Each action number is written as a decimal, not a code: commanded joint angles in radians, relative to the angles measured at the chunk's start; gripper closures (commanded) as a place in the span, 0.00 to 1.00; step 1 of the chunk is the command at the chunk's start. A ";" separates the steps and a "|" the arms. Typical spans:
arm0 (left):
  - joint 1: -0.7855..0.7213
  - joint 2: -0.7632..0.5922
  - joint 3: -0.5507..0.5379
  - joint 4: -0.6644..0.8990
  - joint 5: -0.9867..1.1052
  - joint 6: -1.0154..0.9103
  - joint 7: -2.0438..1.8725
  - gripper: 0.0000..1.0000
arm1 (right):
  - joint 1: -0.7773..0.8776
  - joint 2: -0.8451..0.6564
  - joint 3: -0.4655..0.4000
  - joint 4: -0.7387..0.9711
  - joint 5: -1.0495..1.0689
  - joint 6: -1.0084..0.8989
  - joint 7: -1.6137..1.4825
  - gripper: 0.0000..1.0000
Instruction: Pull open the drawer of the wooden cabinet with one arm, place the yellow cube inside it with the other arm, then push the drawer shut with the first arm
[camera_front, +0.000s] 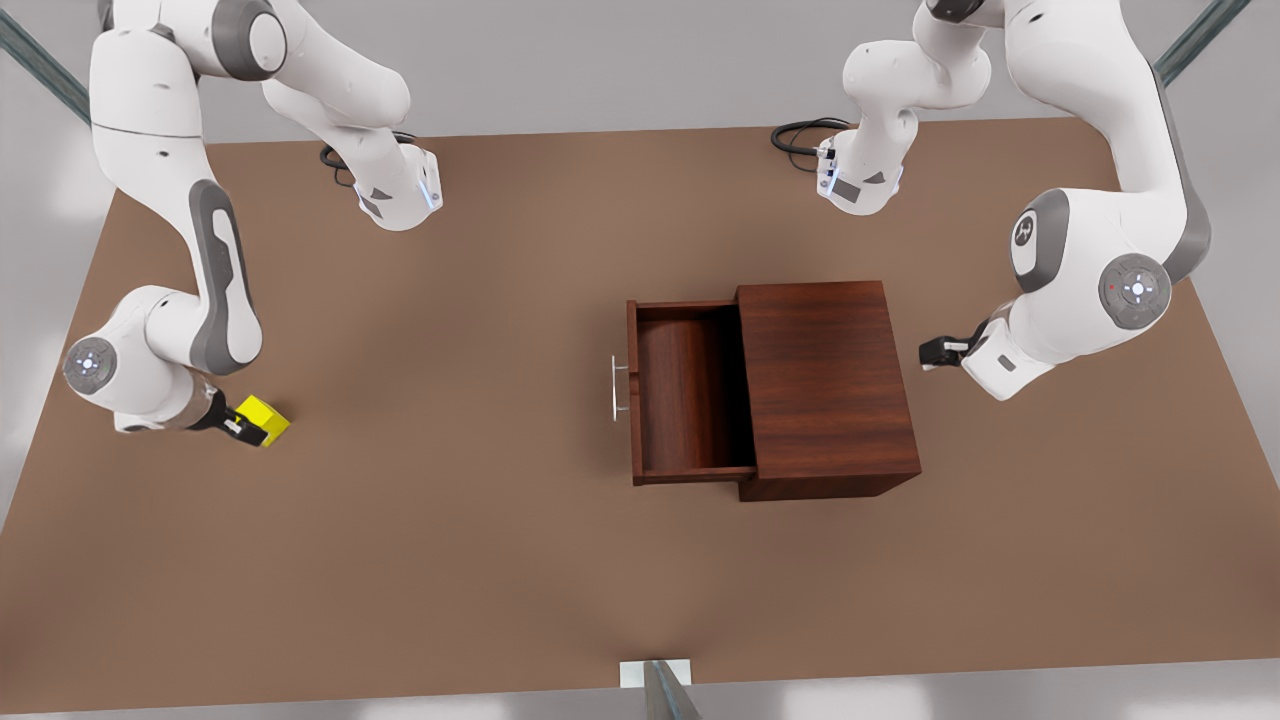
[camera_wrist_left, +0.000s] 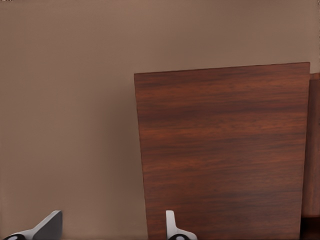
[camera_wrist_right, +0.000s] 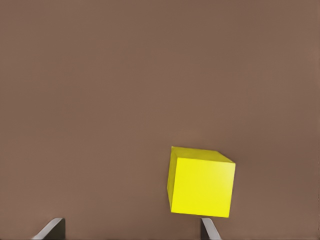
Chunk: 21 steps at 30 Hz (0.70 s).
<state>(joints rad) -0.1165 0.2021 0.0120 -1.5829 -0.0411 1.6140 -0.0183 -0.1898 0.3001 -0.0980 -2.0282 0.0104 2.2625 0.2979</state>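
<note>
We see the yellow cube (camera_front: 263, 419) resting on the brown table (camera_front: 450, 560) at the front view's left, well apart from the wooden cabinet (camera_front: 826, 385). The right gripper (camera_front: 236, 425) is right at the cube; in the right wrist view the cube (camera_wrist_right: 201, 181) lies ahead of the spread fingertips (camera_wrist_right: 50, 229), nearer one of them, and we see nothing clamped between them. The drawer (camera_front: 690, 392) stands pulled out toward the front view's left, its silver handle (camera_front: 618, 388) facing the cube's side, its tray bare. The left gripper (camera_front: 932, 352) hangs just beside the cabinet's far side, at the front view's right, fingers parted and holding nothing.
</note>
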 joint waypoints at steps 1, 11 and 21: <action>0.000 -0.003 0.000 -0.003 -0.003 -0.002 0.195 0.00 | -0.019 0.001 0.000 -0.012 -0.029 0.049 0.033 0.00; -0.025 0.010 0.005 0.086 -0.011 0.014 0.207 0.00 | -0.069 0.013 0.003 -0.125 -0.043 0.193 -0.026 0.00; -0.041 -0.009 0.003 0.155 0.018 -0.128 0.066 0.00 | -0.082 0.071 0.003 -0.153 -0.046 0.284 -0.043 0.00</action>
<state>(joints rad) -0.1635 0.1942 0.0135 -1.4276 -0.0229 1.5320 0.0707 -0.2701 0.3688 -0.0951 -2.1799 -0.0361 2.5001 0.2841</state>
